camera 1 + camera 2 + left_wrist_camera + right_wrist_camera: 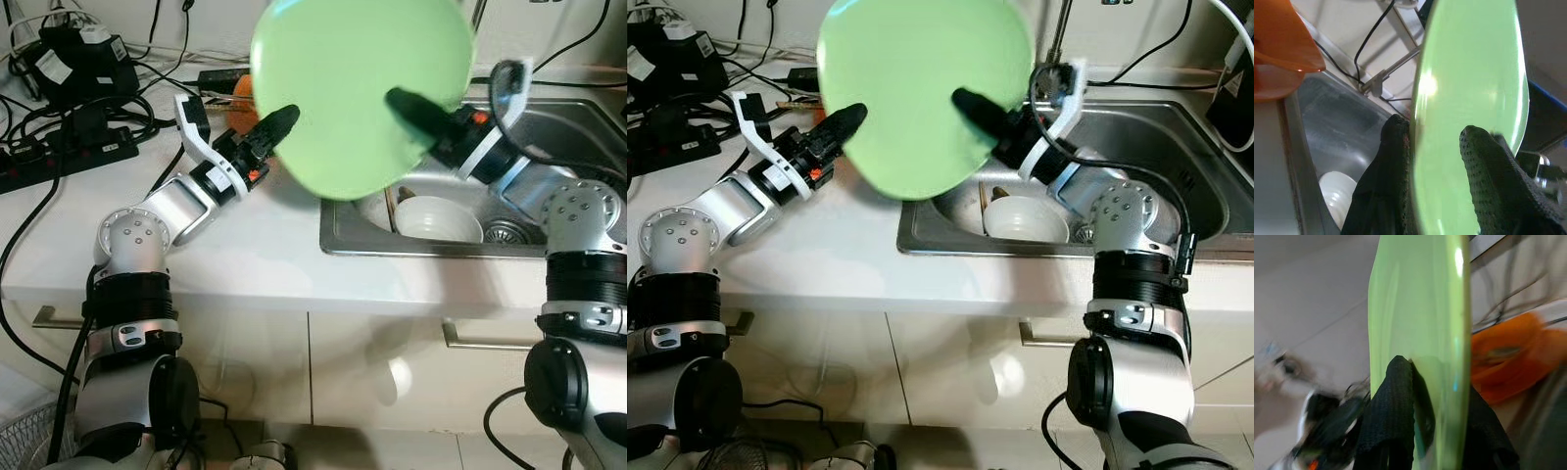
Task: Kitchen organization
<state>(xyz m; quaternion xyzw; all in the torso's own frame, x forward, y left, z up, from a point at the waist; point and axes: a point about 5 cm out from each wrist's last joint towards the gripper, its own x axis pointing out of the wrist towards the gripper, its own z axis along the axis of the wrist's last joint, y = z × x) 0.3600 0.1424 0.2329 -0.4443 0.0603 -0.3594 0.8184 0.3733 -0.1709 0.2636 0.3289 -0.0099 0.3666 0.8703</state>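
While both arms are raised over the counter, the left eye view shows the green plate [362,93] held up between them, its face turned toward the camera: the left gripper [277,125] meets its left edge and the right gripper [409,108] reaches across its face from the sink side. From the right eye view the plate hangs above the near corner of the sink [1205,211], with a white bowl [1024,217] down in the basin below it. Along the left wrist view, black fingers [1391,166] are closed on the rim, one either side. Though blurred, the right wrist view shows the fingers around the opposite rim but not yet closed on it, so only the left arm is holding it, I'd judge
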